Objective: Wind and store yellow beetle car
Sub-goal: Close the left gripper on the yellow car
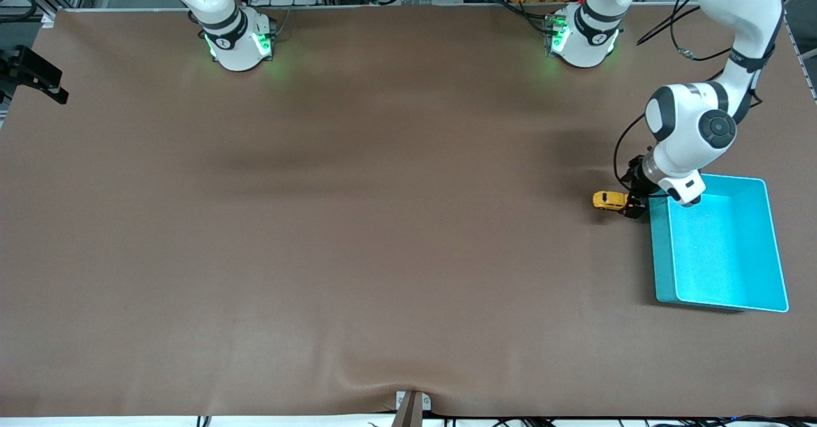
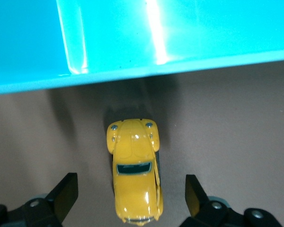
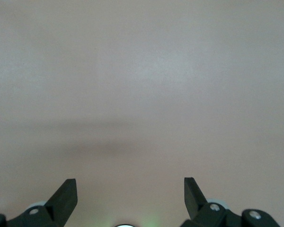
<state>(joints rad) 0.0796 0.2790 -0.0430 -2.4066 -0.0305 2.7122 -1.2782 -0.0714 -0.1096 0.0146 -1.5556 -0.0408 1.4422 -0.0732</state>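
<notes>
The yellow beetle car (image 2: 134, 172) sat on the desk (image 1: 357, 235) just beside the teal bin (image 1: 775, 242), at the bin's corner farther from the front camera. I had the left pincer (image 2: 131, 196) low over the car, its fingers (image 2: 65, 191) spread wide, one on each flank and touching nothing. The car's long axis ran between them, nose toward the bin wall, so I judged a plain closing across its width would take it. The left arm was clearly nearer. The right pincer (image 3: 130, 196) waited released over bare desk near its own base.
</notes>
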